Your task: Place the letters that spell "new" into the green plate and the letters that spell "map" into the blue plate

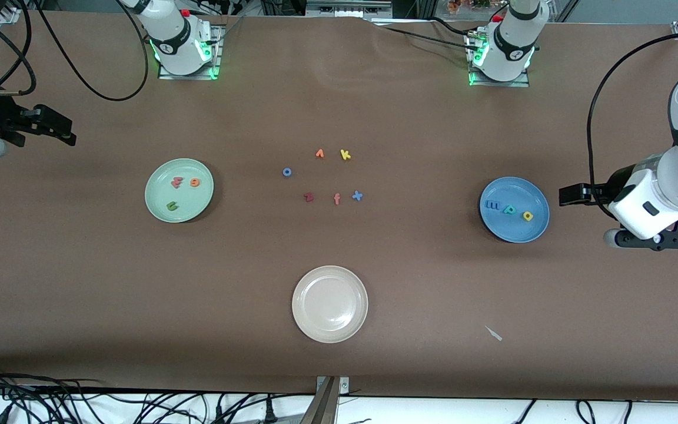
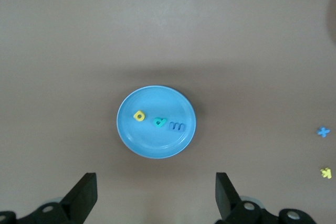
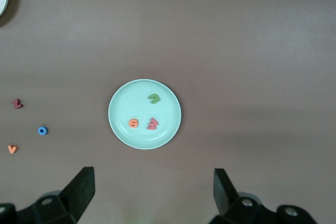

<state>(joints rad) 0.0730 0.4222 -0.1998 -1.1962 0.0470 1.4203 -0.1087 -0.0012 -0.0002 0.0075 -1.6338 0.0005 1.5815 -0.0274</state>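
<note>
1. Letters sorted, both arms hang back: the left gripper (image 2: 155, 198) hovers spread wide and empty beside the blue plate (image 1: 536, 229); the right gripper (image 3: 152, 195), equally agape, waits off the green plate (image 1: 159, 203).
2. Blue m (image 1: 491, 206), teal p (image 1: 509, 209) and yellow a (image 1: 528, 215) lie in the blue plate.
3. Green n (image 1: 172, 205), orange e (image 1: 195, 182) and pinkish w (image 1: 176, 182) lie in the green plate.
4. Judged complete; no further pick seems called for.

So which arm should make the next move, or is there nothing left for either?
Neither. The green plate holds n, e, w; the blue plate holds m, a, p. The left tool and right tool hang open, empty, each beside its plate.
</note>
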